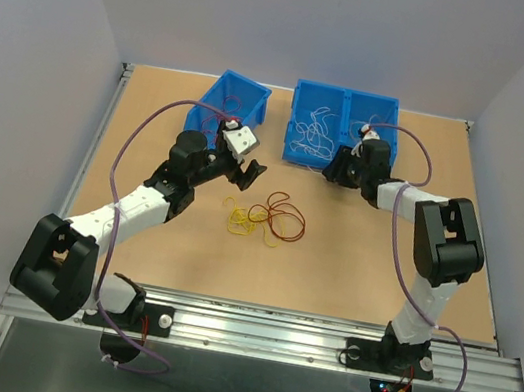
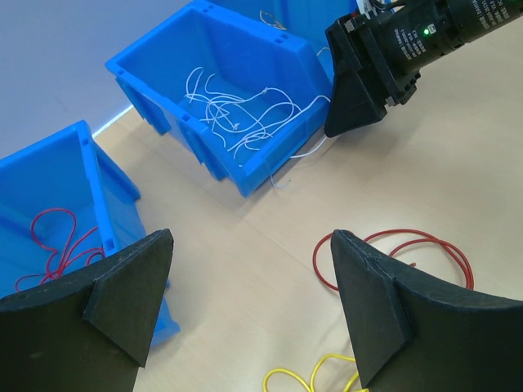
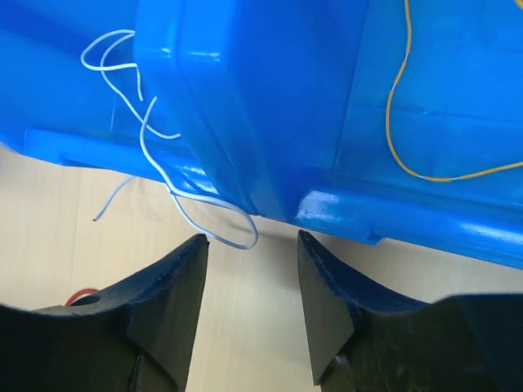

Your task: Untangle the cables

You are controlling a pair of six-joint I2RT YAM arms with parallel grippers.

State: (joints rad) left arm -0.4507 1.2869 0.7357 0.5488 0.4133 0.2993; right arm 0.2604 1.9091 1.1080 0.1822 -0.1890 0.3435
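Note:
A loose clump of cables lies mid-table: yellow loops (image 1: 243, 219) and red loops (image 1: 281, 215). In the left wrist view the red loop (image 2: 391, 245) and yellow loop (image 2: 310, 377) lie by the right finger. My left gripper (image 1: 252, 170) (image 2: 252, 241) is open and empty, high above and behind them. My right gripper (image 1: 334, 168) (image 3: 250, 241) is open and empty at the front wall of the middle bin. A white wire (image 3: 184, 200) hangs over that bin's rim, just ahead of its fingertips.
Three blue bins stand at the back. The left one (image 1: 246, 87) (image 2: 102, 192) holds red wires, the middle one (image 1: 304, 90) (image 2: 155, 61) white wires, the right one (image 1: 388, 105) (image 3: 458, 204) a yellow wire (image 3: 400, 98). Grey walls enclose the table.

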